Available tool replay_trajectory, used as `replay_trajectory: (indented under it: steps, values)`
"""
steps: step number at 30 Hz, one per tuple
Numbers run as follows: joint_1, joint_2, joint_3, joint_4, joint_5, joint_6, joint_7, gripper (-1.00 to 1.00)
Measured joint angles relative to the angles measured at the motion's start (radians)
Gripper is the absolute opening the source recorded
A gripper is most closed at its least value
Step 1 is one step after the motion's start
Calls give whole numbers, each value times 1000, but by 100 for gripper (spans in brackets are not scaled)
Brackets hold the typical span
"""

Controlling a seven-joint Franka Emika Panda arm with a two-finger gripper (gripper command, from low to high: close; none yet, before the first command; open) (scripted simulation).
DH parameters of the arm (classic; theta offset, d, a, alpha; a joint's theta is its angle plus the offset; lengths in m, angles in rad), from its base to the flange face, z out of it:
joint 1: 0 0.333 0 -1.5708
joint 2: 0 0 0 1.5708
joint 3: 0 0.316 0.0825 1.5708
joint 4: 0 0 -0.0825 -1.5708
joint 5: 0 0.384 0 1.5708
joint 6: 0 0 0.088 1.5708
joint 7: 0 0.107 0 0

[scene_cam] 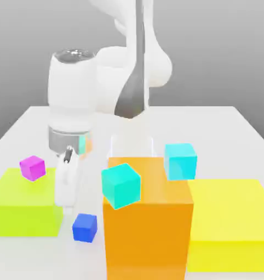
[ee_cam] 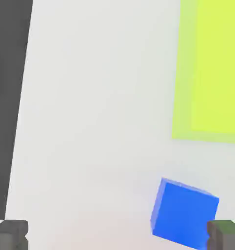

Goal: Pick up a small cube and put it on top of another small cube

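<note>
while the white arm [scene_cam: 128,60] reaches down over the table [scene_cam: 222,126], its gripper [scene_cam: 67,188] hangs low just above the surface, close to the small blue cube [scene_cam: 84,227]. in the hand view the two fingertips [ee_cam: 9,234] stand far apart at opposite edges of the picture, so the jaws are spread wide and hold nothing. the blue cube [ee_cam: 184,214] sits on the white table [ee_cam: 100,107] between those tips, much nearer one fingertip than the other and slightly turned relative to them; whether it touches that tip cannot be told.

in the exterior view the blue cube rests on the table in the gap between the lime green block [scene_cam: 24,205] on the exterior view's left and the tall orange block [scene_cam: 148,229] in the middle. the magenta cube [scene_cam: 33,167] sits on top of the lime green block, near its far edge, well apart from the blue cube. one cyan cube [scene_cam: 121,186] appears at the near upper corner of the orange block, tilted, and a second cyan cube [scene_cam: 181,161] appears at its far side. a yellow block [scene_cam: 230,219] lies on the exterior view's right, just beside the orange one. the lime green block [ee_cam: 212,68] also shows in the hand view, apart from the blue cube.
</note>
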Motion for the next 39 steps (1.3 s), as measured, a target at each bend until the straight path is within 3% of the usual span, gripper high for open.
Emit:
replay_trajectory:
  steps: [4,12,13,20,29,34,39]
  values:
    - [0,91,-8,-30,35,69,89,0]
    - [115,299,-151,8,-82,233,188,0]
    - [123,313,-161,11,-93,244,196,-100]
    - [123,311,-161,10,-92,245,195,-100]
    - [39,93,-43,-35,54,73,86,-100]
    - [44,16,-41,86,9,-84,-19,-100]
    - [90,-58,-23,237,24,-302,-189,-100]
